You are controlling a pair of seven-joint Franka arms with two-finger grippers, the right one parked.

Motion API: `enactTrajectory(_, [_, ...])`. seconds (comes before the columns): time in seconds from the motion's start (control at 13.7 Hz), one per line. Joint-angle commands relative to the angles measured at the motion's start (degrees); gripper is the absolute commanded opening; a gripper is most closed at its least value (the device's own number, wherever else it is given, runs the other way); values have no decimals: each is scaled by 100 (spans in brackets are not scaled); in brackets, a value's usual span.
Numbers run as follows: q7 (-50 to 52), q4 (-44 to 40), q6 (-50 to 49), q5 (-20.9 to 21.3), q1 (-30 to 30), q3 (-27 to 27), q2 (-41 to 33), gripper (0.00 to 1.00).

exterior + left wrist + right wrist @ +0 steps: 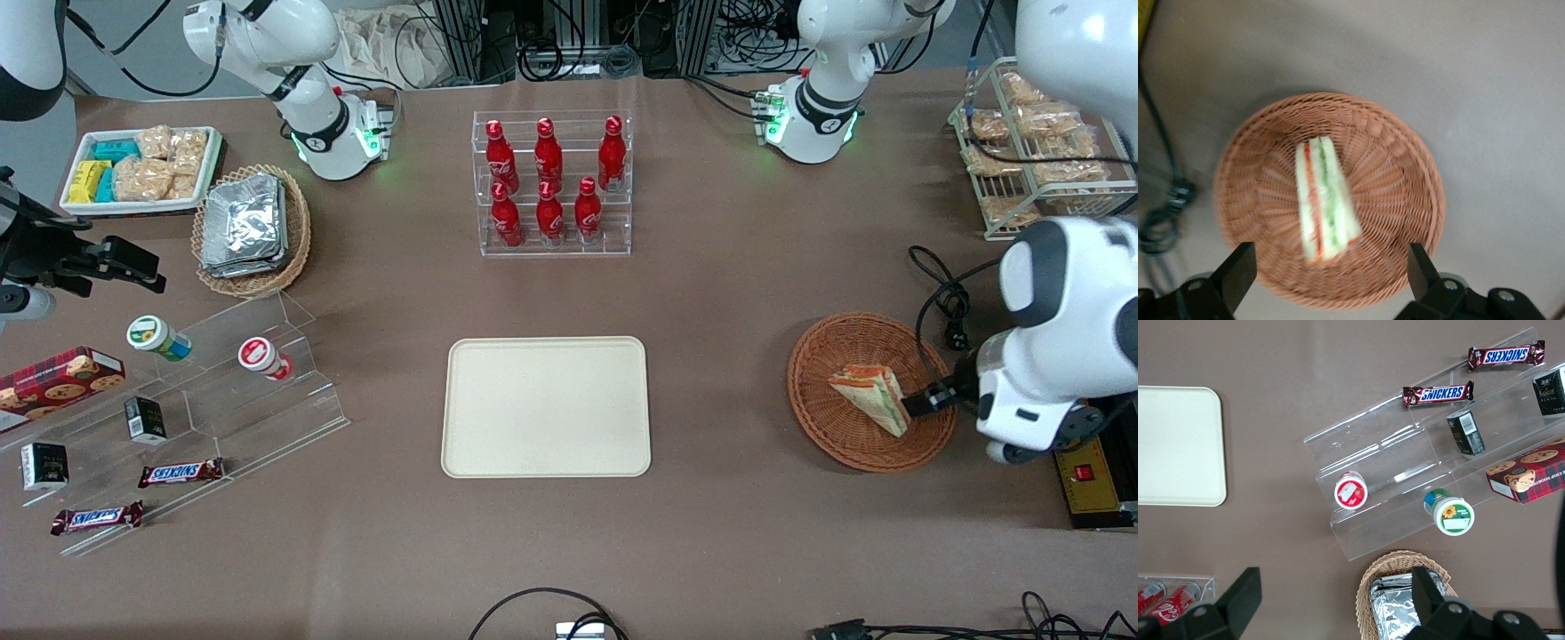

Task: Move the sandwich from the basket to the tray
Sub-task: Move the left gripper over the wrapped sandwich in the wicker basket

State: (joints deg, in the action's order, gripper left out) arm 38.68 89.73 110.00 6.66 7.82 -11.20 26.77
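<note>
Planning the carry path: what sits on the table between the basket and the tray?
Nothing: in the front view only bare brown table separates the basket and tray. The open gripper hovers over the sandwich.

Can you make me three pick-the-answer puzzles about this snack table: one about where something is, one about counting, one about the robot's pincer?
1. Where is the sandwich?
A. in the basket
B. on the tray
C. on the clear shelf

2. How many red bottles stand in the clear rack?
A. four
B. six
C. eight

3. What is the pincer doing?
A. squeezing the sandwich
B. open above the basket
C. holding a bottle

Answers:
1 A, the wedge lies on the wicker and the tray is bare.
2 B, two rows of three.
3 B, its fingers stand wide apart, gripping nothing.
</note>
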Motion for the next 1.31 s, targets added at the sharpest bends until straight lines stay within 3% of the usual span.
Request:
enactTrajectory(0.0, [1977, -61, 468, 71, 10, 13, 555, 100])
enactTrajectory(0.66, [2214, 765, 795, 107, 9, 39, 548, 100])
enactTrajectory(1.24, [2240, 1028, 241, 116, 71, 145, 179, 100])
